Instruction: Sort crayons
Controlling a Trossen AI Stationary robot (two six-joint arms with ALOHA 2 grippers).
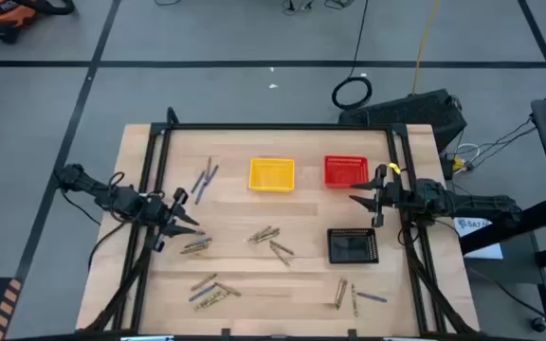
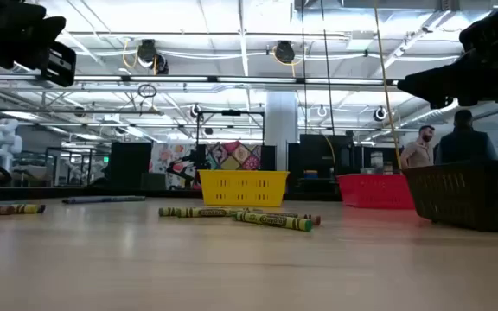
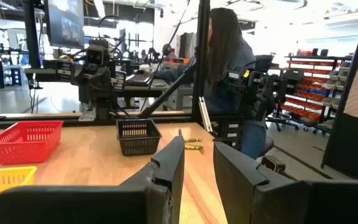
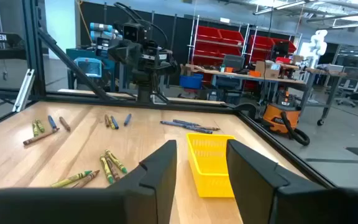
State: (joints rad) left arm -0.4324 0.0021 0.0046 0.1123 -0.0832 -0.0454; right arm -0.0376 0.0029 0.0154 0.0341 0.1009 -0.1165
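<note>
Both claws apart and empty, left gripper [image 1: 186,220] and right gripper [image 1: 360,202] off the wood, crayons [image 1: 271,241] scattered mid-table in tight clusters; risked pinching two colours at once.

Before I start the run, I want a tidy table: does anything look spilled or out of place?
Only the crayons: they lie loose in small clusters across the table, none in the yellow basket, red basket or black basket. The baskets stand upright; nothing looks damaged.
</note>
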